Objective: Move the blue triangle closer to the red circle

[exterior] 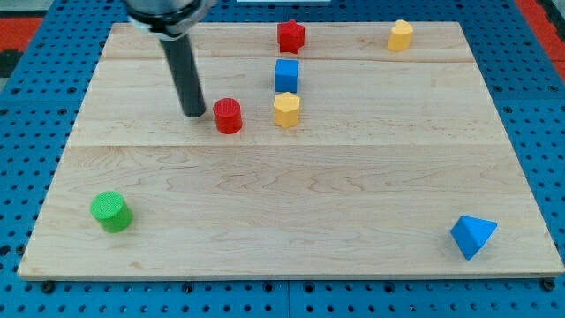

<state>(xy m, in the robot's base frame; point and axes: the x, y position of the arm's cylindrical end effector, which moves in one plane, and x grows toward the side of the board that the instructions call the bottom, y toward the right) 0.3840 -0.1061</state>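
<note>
The blue triangle [473, 235] lies near the bottom right corner of the wooden board [291, 194]. The red circle, a short red cylinder [228, 116], stands in the upper middle-left of the board. My tip [195, 114] rests on the board just left of the red circle, a small gap apart from it. The blue triangle is far from both, across the board to the lower right.
A yellow block [286, 109] sits right of the red circle, with a blue cube [286, 75] above it and a red block [290, 36] above that. Another yellow block [400, 35] is at the top right. A green cylinder [111, 212] stands at the bottom left.
</note>
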